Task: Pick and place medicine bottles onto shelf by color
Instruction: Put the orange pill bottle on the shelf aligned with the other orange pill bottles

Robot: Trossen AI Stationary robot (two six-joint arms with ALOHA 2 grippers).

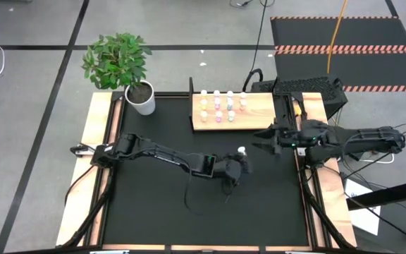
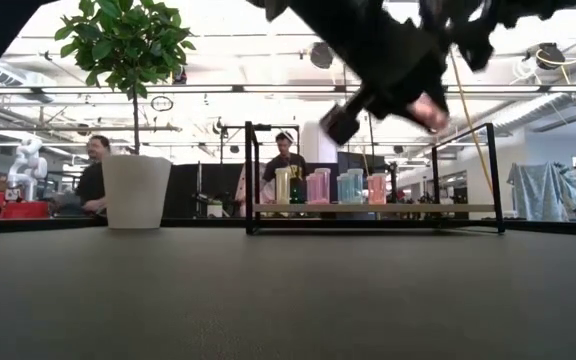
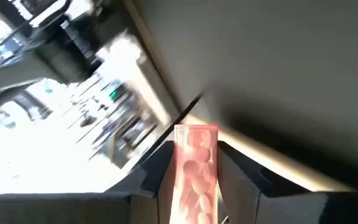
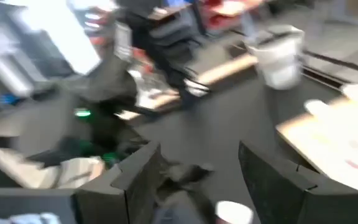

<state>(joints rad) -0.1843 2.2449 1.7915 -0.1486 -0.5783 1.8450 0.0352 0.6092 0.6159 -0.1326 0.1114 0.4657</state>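
While the left pincer [image 1: 237, 169] pinches a small pink white-capped bottle [image 3: 194, 168] lengthwise between its fingers, the light-wood black-framed shelf [image 1: 259, 107] lies beyond it, nearer the spread right pincer [image 1: 263, 141].

One pink bottle [image 3: 195, 168] with a white cap was up off the tabletop, pinched in the left gripper [image 1: 240, 168]; the other bottles [image 1: 222, 106] stood upright in rows on the wooden shelf [image 1: 259, 109].

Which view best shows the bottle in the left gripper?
Left wrist view: the pink bottle fills the gap between the fingers. High view shows only its white cap; low view a pink blur; right wrist view a cap.
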